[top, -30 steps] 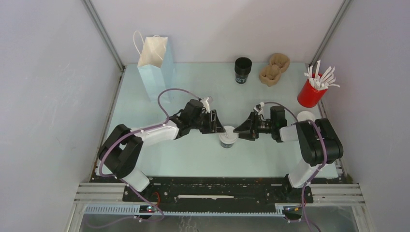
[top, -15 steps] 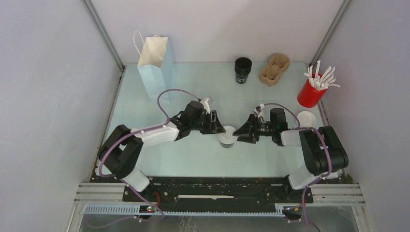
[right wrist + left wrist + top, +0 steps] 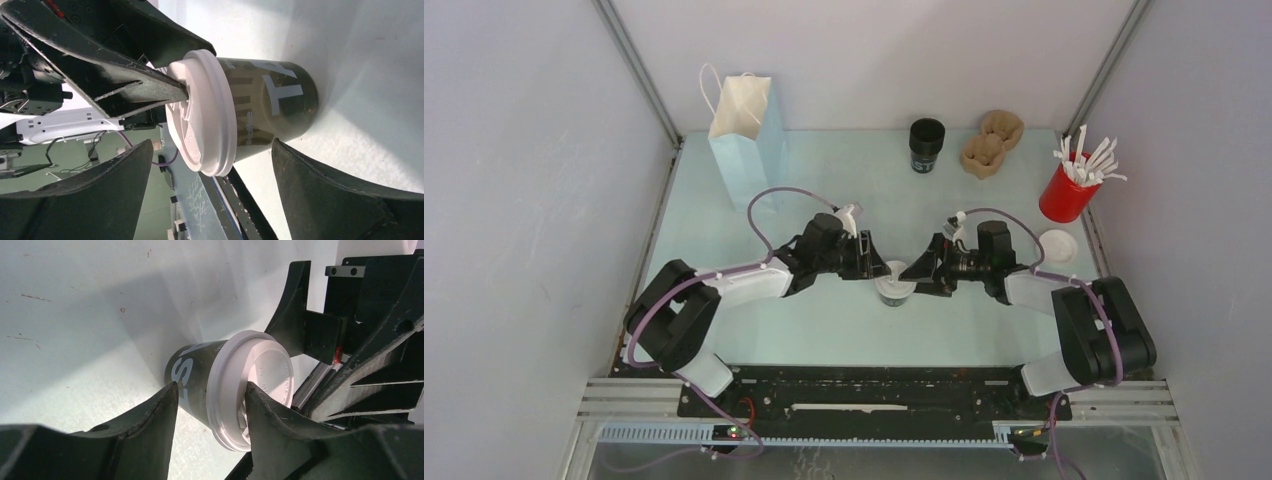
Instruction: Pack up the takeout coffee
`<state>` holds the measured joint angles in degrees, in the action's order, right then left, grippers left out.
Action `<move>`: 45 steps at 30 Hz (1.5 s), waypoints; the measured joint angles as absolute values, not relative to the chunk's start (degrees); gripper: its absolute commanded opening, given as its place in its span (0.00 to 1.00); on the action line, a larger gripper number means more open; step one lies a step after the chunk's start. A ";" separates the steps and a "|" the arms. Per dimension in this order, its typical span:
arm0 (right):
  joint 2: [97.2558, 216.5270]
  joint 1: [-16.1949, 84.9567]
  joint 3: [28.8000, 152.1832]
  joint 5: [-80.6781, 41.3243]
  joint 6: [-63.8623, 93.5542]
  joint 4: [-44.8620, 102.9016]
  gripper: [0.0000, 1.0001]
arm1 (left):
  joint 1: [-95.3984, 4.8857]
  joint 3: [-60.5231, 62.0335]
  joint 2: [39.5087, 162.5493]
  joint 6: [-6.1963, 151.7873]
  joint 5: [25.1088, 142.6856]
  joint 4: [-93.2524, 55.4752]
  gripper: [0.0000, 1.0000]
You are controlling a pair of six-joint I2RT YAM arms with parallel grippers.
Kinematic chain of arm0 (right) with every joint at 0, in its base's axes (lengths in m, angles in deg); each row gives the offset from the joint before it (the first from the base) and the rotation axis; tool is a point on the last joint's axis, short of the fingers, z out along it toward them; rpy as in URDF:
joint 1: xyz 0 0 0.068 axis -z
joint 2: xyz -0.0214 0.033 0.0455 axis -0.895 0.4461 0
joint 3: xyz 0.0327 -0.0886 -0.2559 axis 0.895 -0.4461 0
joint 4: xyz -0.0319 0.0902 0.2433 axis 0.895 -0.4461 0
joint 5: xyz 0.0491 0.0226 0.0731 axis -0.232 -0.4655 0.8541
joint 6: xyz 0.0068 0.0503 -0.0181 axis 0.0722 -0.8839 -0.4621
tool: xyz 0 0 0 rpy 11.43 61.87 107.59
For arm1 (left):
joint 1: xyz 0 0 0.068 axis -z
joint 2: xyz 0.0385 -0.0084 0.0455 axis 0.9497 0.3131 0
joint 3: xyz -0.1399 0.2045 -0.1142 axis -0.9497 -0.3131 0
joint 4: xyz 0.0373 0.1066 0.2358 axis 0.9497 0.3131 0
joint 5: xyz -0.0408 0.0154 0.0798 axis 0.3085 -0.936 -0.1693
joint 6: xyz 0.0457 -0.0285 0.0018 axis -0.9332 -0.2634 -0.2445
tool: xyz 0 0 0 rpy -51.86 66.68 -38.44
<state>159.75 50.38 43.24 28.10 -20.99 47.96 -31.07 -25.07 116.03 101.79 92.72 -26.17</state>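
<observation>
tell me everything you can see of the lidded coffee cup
The coffee cup is small and black, paper-looking, with pale lettering on its wall and a white domed plastic lid pressed on. It stands upright on the table. One finger of the left claw rests against the lid top; the right claw straddles it, open, not touching.

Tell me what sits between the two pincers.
The takeout coffee, upright with its lid on, stands between the left pincer and the right pincer, clearest in the top external view.
</observation>
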 measured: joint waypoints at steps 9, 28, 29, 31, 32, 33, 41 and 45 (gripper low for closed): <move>168.17 50.03 45.29 29.17 -20.73 49.19 0.73 | -31.13 -25.66 115.68 101.68 92.76 -26.26 0.81; 165.72 50.69 45.29 27.07 -20.64 48.31 0.92 | -33.76 -29.72 112.54 106.06 96.74 -25.80 0.69; 165.39 51.02 45.32 26.99 -20.60 48.10 0.91 | -33.76 -29.72 112.60 105.99 96.83 -25.98 0.68; 165.24 51.89 45.86 26.85 -20.12 46.98 0.87 | -33.76 -29.72 112.73 105.79 96.89 -26.43 0.67; 165.39 52.11 46.28 26.77 -19.77 46.46 0.83 | -33.76 -29.72 112.76 105.77 96.87 -26.54 0.66; 165.63 52.42 46.80 26.79 -19.44 46.11 0.78 | -33.76 -29.72 112.76 105.75 96.87 -26.59 0.66; 171.18 54.54 47.59 31.84 -18.87 51.20 0.71 | -33.63 -29.74 113.17 105.64 96.70 -27.46 0.63; 169.70 54.47 47.54 30.96 -18.72 49.97 0.90 | -33.65 -30.22 113.26 105.66 96.80 -28.47 0.63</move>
<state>169.70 54.47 47.54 30.96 -18.72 49.97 -33.65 -30.22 113.26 105.66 96.80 -28.47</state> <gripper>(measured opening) 0.782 0.636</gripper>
